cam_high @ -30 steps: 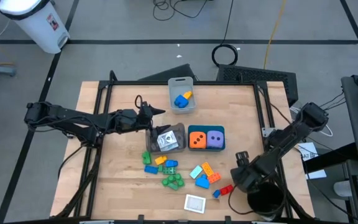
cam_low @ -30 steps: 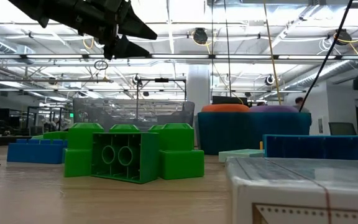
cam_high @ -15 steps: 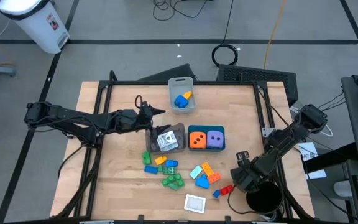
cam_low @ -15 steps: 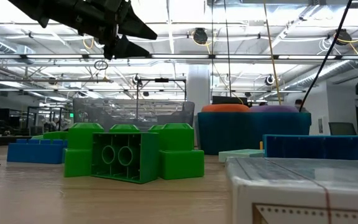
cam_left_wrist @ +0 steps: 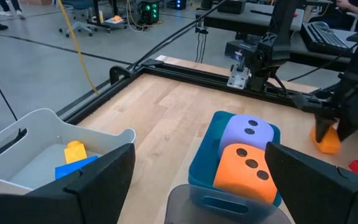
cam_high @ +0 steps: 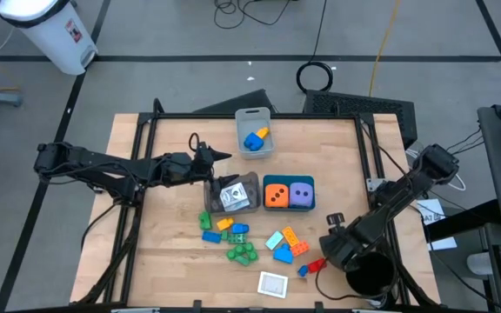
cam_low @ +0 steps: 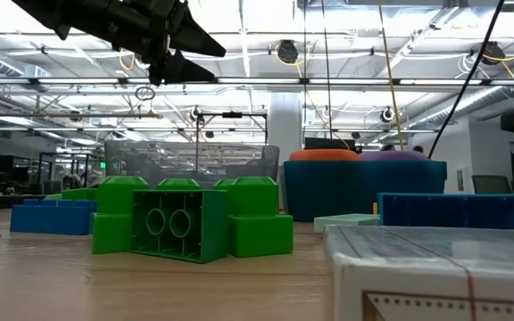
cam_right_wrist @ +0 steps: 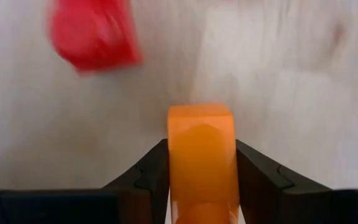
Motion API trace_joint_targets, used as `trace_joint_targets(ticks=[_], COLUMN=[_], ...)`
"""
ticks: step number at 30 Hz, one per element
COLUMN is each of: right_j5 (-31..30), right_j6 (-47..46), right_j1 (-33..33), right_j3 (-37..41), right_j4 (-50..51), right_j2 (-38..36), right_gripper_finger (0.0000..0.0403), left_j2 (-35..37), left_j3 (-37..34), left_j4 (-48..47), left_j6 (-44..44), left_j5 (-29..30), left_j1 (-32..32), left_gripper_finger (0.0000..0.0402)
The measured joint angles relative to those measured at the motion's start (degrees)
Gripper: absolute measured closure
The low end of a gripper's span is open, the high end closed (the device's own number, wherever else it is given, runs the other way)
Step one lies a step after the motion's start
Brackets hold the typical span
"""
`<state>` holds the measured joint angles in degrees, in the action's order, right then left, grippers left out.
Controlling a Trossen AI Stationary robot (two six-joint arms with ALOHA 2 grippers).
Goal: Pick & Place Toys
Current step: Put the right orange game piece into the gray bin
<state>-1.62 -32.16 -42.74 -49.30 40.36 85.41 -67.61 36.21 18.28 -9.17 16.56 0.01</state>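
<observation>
My right gripper (cam_right_wrist: 201, 155) points down near the table's near right (cam_high: 331, 239) and is shut on a small orange brick (cam_right_wrist: 201, 130), which also shows in the left wrist view (cam_left_wrist: 327, 140). A red brick (cam_high: 316, 264) lies on the table just beside it. My left gripper (cam_high: 222, 156) hangs open and empty above the table, beside the far left corner of the grey bin (cam_high: 236, 193). Loose green (cam_high: 242, 253), blue (cam_high: 210, 236) and orange (cam_high: 296, 242) bricks and a white-edged card (cam_high: 273, 283) lie flat on the wood. My right gripper pinches the orange brick by two opposite sides (cam_right_wrist: 174, 149) between its two fingers. The fingers come from above, pointing down. The brick stands upright between them over the table; whether its underside is clear of the wood I cannot tell.
A teal bin (cam_high: 288, 180) holds an orange die and a purple die (cam_left_wrist: 248, 134). A pale grey bin (cam_high: 255, 132) at the far side holds a blue and a yellow brick. A card lies in the grey bin. A black frame borders the table (cam_high: 365, 148).
My right arm has shifted a little toward the table's left and near edges, and my right gripper has shut on the orange brick. The red brick shows blurred in the right wrist view.
</observation>
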Motion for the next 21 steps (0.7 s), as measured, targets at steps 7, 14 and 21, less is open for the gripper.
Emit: trace_joint_targets(ticks=[7,14,21], right_j5=[-5.98,-10.46,-14.45], right_j6=[0.25,0.30,5.40], right_j1=[0.33,0.33,-0.04], right_j3=[0.00,0.02,0.02], right_j4=[-7.00,-13.43,-24.77], right_j2=[-3.82,-10.70,-17.87], right_gripper_finger=[0.0273,0.0273,0.0273], left_j2=[0.00,0.00,0.00], left_j3=[0.00,0.00,-0.01], left_j4=[0.00,-0.02,0.00], left_j6=[0.00,0.00,-0.01], left_j5=[0.00,0.00,0.00], left_j1=[0.00,0.00,0.00], left_gripper_finger=[0.0037,0.0036,0.0036])
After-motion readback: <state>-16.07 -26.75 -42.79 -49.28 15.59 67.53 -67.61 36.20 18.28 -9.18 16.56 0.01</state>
